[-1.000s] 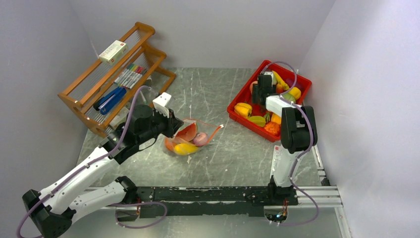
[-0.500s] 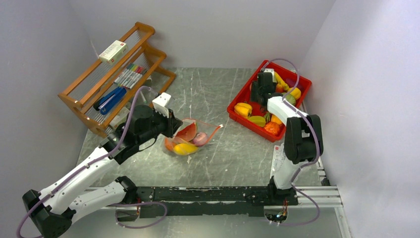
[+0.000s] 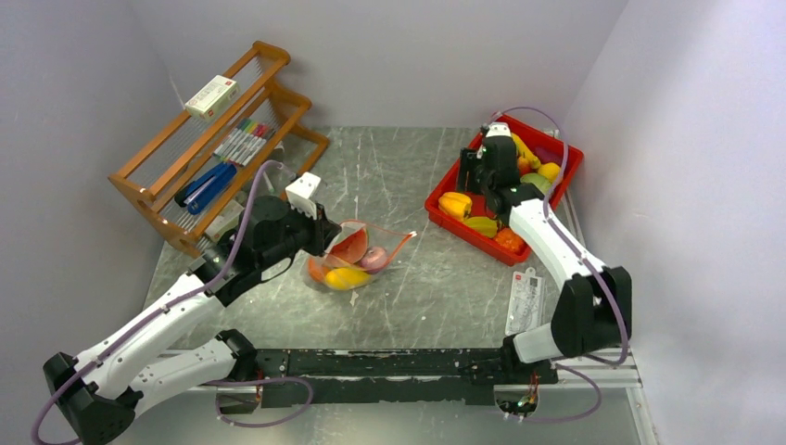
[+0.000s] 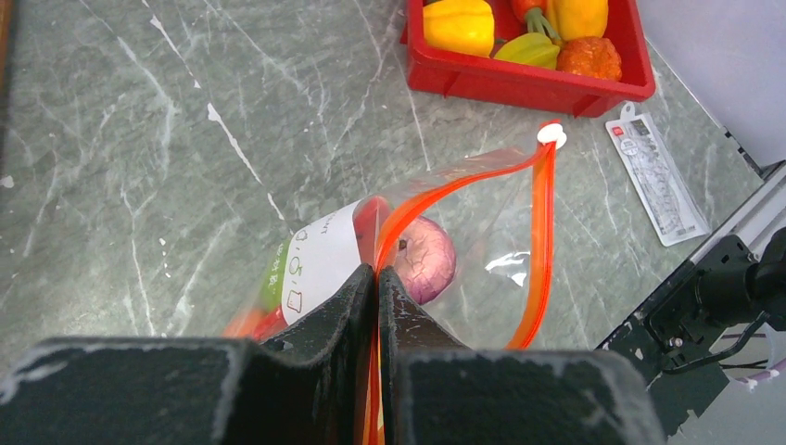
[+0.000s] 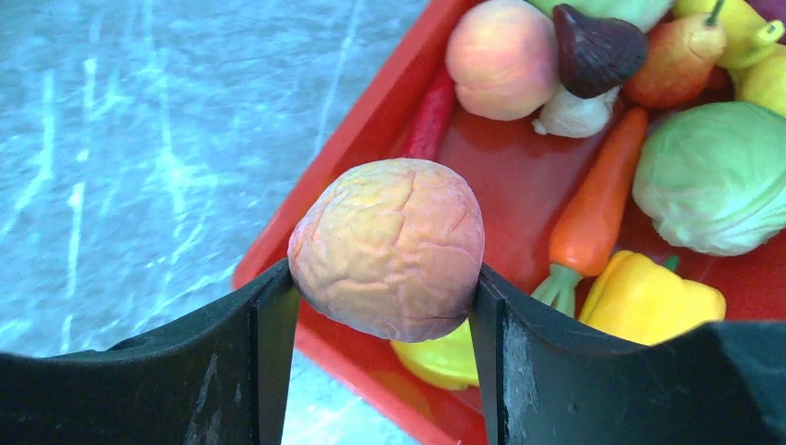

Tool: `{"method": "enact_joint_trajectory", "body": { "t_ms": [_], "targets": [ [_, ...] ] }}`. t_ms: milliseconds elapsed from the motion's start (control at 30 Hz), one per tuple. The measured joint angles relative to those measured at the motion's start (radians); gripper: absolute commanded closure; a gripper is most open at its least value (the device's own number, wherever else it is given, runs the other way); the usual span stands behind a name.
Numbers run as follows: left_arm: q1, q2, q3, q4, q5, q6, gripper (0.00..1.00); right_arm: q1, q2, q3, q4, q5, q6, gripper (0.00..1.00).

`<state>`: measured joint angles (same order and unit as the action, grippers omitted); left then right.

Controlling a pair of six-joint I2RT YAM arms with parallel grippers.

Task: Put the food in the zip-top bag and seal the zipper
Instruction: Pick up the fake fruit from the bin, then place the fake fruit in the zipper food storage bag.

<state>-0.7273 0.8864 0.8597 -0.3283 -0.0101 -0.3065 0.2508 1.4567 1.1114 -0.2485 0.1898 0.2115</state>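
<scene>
Clear crinkly plastic, the zip-top bag (image 4: 491,232) sits on the counter (image 3: 389,167) with its mouth agape and a purple toy (image 4: 426,260) inside. Its orange-red zipper (image 4: 540,241) is pinched between the closed fingers of the left gripper (image 4: 376,278). Well apart, the right gripper (image 5: 385,287) clasps a wrinkled peach fruit (image 5: 389,241) over the rim of the red tray (image 5: 375,111).

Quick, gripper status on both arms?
Left gripper: closed, pinching the zip-top bag at its zipper.
Right gripper: closed on a wrinkled peach toy fruit, over the red tray.
</scene>
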Motion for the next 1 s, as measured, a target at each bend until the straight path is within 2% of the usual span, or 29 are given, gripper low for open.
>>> {"method": "enact_joint_trajectory", "body": {
  "t_ms": [433,700,1000],
  "targets": [
    [0.000,0.031,0.000,0.002,-0.012,0.000,0.93,0.066,-0.280,-0.066,-0.034,-0.339,0.057,0.49],
    [0.000,0.051,0.002,0.002,-0.012,0.000,0.93,0.105,-0.312,-0.067,-0.037,-0.583,0.130,0.50],
    [0.000,0.067,0.002,0.009,-0.011,0.000,0.93,0.276,-0.348,-0.089,-0.018,-0.737,0.226,0.50]
  ]
}}
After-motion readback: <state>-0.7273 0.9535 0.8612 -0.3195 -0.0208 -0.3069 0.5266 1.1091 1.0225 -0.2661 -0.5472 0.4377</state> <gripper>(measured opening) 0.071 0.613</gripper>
